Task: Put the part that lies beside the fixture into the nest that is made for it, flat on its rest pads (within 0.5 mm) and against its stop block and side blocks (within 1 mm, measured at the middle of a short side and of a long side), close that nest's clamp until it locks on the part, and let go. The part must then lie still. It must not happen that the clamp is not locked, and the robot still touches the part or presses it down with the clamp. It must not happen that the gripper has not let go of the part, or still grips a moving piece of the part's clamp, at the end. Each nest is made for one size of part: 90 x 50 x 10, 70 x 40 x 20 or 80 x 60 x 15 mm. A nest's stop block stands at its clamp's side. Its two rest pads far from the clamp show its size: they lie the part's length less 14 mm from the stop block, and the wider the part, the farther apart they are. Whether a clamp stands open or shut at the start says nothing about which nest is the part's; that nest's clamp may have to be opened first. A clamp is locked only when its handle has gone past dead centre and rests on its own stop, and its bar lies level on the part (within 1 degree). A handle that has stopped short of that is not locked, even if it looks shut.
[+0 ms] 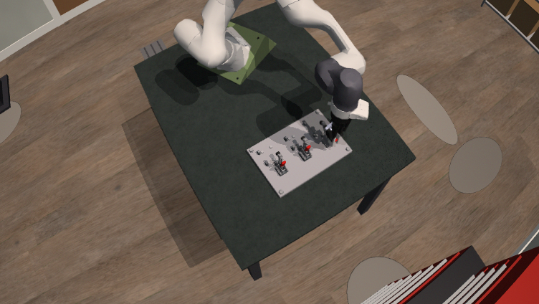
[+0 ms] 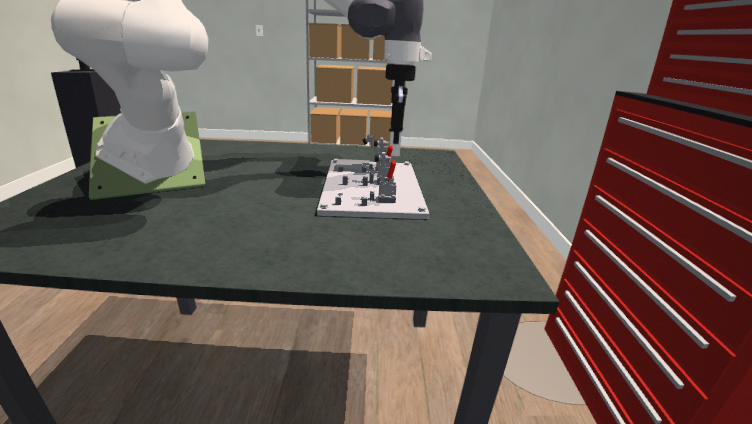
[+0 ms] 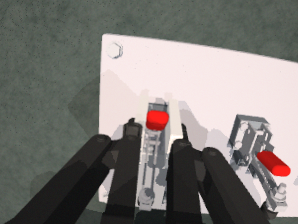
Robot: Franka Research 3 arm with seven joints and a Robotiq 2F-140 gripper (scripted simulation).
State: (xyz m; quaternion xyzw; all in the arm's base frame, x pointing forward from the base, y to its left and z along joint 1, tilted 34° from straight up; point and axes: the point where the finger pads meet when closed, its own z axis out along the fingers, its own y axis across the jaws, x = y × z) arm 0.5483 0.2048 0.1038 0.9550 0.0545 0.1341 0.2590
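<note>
The grey fixture plate point(image 1: 302, 177) point(image 2: 410, 202) point(image 3: 220, 83) lies on the dark table and carries three toggle clamps with red-tipped handles. My gripper point(image 1: 332, 136) point(image 2: 394, 141) point(image 3: 157, 110) points straight down over the clamp at the plate's far right end. It is shut on that clamp's handle point(image 1: 336, 140) point(image 2: 389, 151) point(image 3: 157, 120), whose red tip shows between the fingers in the wrist view. The middle clamp's handle point(image 1: 307, 147) point(image 2: 391, 168) point(image 3: 273, 163) and the left clamp's handle point(image 1: 284, 163) stand free. I cannot make out the part in any view.
The arm's green base mount point(image 1: 245, 57) point(image 2: 142, 179) sits at the table's back. A red tool cabinet point(image 2: 658, 237) stands beside the table. The plate's right corner lies near the table edge point(image 1: 396, 150). Small pads and blocks point(image 1: 260, 152) dot the plate.
</note>
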